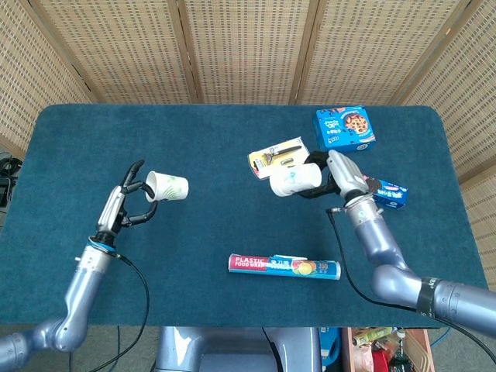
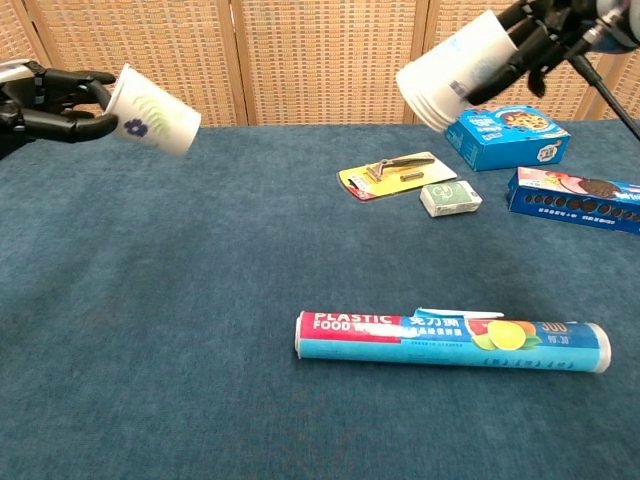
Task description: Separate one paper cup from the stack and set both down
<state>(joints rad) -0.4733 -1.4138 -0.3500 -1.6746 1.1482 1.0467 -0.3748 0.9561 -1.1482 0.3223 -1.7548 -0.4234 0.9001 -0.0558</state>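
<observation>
A single white paper cup (image 1: 168, 186) (image 2: 156, 111) with a floral print is held in the air by my left hand (image 1: 126, 203) (image 2: 52, 101), over the left part of the blue table (image 1: 93, 147). The cup lies tilted, and the fingers grip it at its rim end. The remaining stack of white cups (image 1: 294, 178) (image 2: 458, 72) is gripped sideways by my right hand (image 1: 341, 175) (image 2: 545, 35), raised above the table's right half. The two cups are far apart.
A roll of plastic food wrap (image 1: 284, 266) (image 2: 452, 341) lies near the front middle. A razor card (image 1: 275, 155) (image 2: 389, 174), a small white box (image 2: 450, 198), a blue cookie box (image 1: 344, 129) (image 2: 506, 130) and a long biscuit pack (image 1: 387, 193) (image 2: 577, 198) lie at the right.
</observation>
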